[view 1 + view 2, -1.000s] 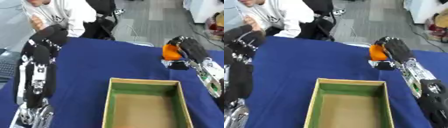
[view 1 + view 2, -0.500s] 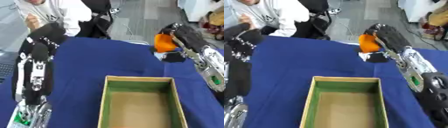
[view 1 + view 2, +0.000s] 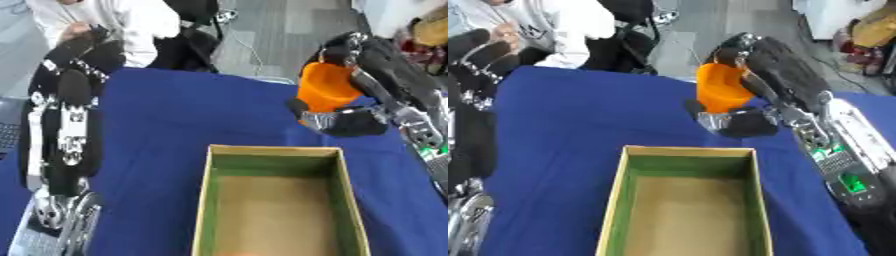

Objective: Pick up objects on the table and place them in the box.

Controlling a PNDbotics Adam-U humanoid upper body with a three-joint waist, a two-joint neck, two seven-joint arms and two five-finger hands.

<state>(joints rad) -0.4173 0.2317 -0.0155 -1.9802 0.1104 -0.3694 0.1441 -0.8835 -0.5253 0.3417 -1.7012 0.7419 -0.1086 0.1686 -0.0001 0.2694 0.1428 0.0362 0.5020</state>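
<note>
My right hand [image 3: 367, 85] comes in from the right and is shut on an orange object [image 3: 324, 93], fingers curled over its top and thumb under it. It is held above the blue table, just beyond the far right corner of the box [image 3: 273, 150]. The box is open-topped cardboard with green inner walls and a brown floor, and a bit of something orange shows inside it. My left arm [image 3: 68, 125] runs up the left side; its hand [image 3: 87, 42] is at the far left of the table, fingers not discernible.
A blue cloth [image 3: 166, 130] covers the table. A seated person in a white top [image 3: 131, 25] is at the far edge, beside a black chair [image 3: 188, 30]. Grey floor lies beyond the table.
My right hand has carried the orange object up and to the left, closer to the box's far right corner. The whole picture has also shifted, so the camera moved.
</note>
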